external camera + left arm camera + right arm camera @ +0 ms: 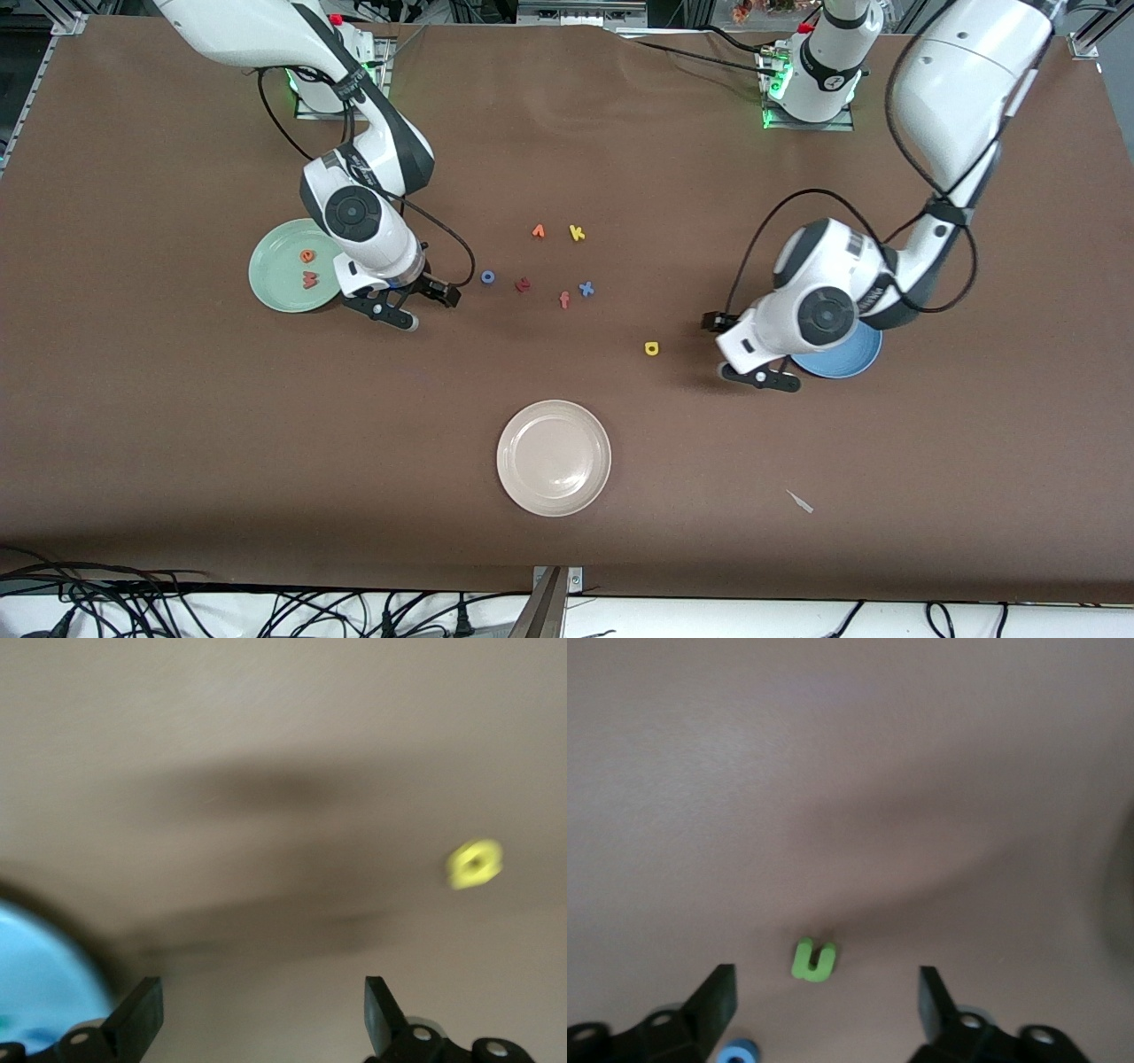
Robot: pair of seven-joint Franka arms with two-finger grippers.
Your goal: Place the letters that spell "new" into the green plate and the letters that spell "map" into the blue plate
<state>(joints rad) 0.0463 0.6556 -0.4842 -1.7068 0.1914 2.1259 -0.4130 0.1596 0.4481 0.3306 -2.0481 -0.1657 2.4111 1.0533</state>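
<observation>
Green n [813,959] sits on the bench beside the green plate [275,283], right under the right end effector [824,1001], fingers apart. Left end effector [261,1014], also apart, hangs beside the blue plate [850,359].

The left arm covered most of the blue plate [852,361]. Blur smeared the yellow a [475,863] in the left wrist view.

Both arms are reaching down over the table with wrists bent low, the left gripper [262,1014] hanging with fingers [142,1014] spread wide and the right gripper [826,1005] hanging with fingers [716,1001] likewise parted, neither holding anything.
</observation>
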